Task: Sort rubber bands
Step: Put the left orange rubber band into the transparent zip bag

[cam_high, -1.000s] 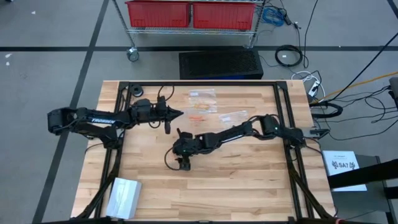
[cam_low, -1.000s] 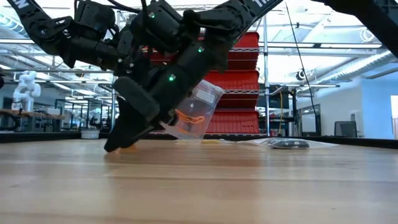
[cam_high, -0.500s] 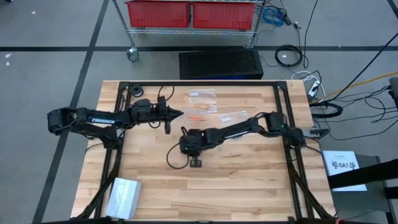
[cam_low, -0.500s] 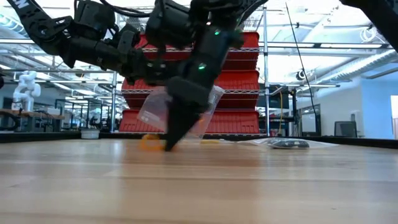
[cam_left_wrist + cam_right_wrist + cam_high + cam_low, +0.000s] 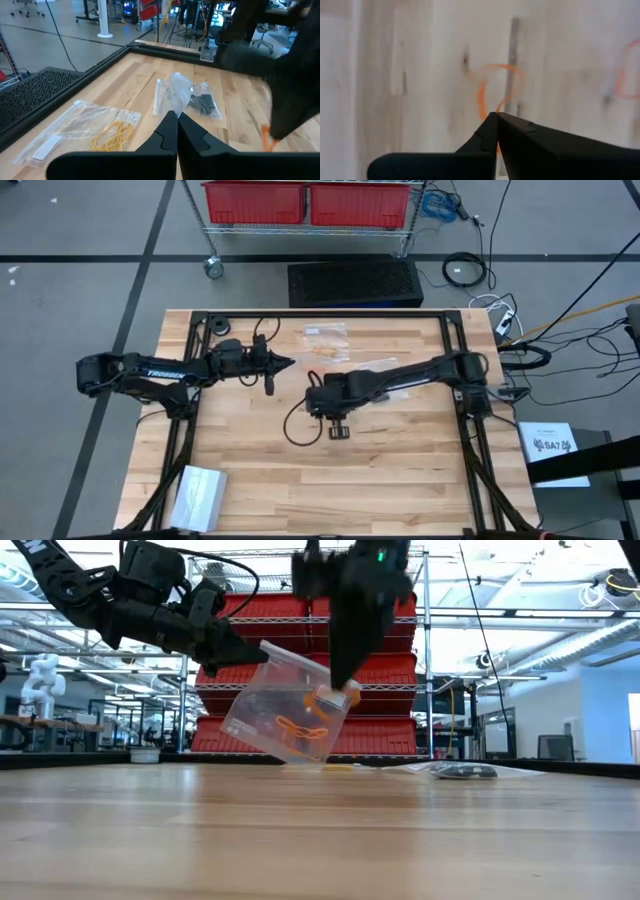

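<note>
Lifting off the wood mid-frame, your right gripper (image 5: 345,680) now pinches an orange rubber band (image 5: 495,92), ready for the clear bag (image 5: 285,710) your left gripper (image 5: 288,363) clamps.

Wooden table (image 5: 380,465): clear bags (image 5: 326,333), white box (image 5: 198,498).

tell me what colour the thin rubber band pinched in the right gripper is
Orange thin rubber band, clearest in the right wrist view.

Left gripper (image 5: 288,363) pinched closed, raised; right gripper (image 5: 338,432) closed, wrist pointing down mid-table.
</note>
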Action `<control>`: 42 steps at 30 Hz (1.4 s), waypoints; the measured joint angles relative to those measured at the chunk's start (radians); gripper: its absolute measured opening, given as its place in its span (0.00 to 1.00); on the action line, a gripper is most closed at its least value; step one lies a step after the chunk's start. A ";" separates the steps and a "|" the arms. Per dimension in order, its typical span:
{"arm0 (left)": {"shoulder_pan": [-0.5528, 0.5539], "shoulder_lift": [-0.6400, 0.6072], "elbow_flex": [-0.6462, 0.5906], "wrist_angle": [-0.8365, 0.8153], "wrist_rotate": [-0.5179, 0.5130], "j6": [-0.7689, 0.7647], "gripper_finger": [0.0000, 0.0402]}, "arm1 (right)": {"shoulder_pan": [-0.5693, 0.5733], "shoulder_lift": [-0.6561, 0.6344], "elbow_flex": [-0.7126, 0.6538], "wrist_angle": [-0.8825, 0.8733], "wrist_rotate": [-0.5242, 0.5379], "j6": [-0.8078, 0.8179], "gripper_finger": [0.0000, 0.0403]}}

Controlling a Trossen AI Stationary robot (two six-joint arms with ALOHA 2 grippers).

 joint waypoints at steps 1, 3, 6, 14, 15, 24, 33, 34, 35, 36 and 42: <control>0.000 0.000 0.000 0.000 0.000 0.000 0.00 | 0.000 -0.024 0.000 -0.002 0.003 0.000 0.00; 0.000 0.000 0.000 0.000 0.000 0.000 0.00 | 0.000 -0.069 0.001 0.005 0.042 0.006 0.00; 0.000 0.000 0.000 0.000 0.000 0.000 0.00 | 0.001 -0.141 0.001 0.029 0.188 0.032 0.00; -0.012 0.000 0.000 0.009 0.028 -0.002 0.00 | -0.057 -0.198 0.004 0.098 0.394 0.036 0.00; -0.016 0.000 0.000 0.008 0.028 -0.002 0.00 | -0.065 -0.197 0.004 0.108 0.398 0.024 0.00; -0.021 0.000 0.000 0.008 0.034 -0.001 0.00 | -0.104 -0.193 0.004 0.158 0.418 -0.030 0.00; -0.021 0.000 0.000 0.010 0.034 -0.003 0.00 | -0.103 -0.157 0.004 0.185 0.422 -0.032 0.00; -0.021 0.000 0.000 0.010 0.034 -0.003 0.00 | -0.102 -0.149 0.003 0.187 0.422 -0.032 0.00; -0.021 0.000 0.000 0.010 0.034 -0.003 0.00 | -0.101 -0.138 0.003 0.185 0.422 -0.032 0.00; -0.021 0.000 0.000 0.010 0.034 -0.003 0.00 | -0.099 -0.126 0.003 0.186 0.422 -0.033 0.00; -0.020 0.000 0.000 0.010 0.034 -0.008 0.00 | -0.078 -0.096 0.002 0.200 0.421 -0.033 0.00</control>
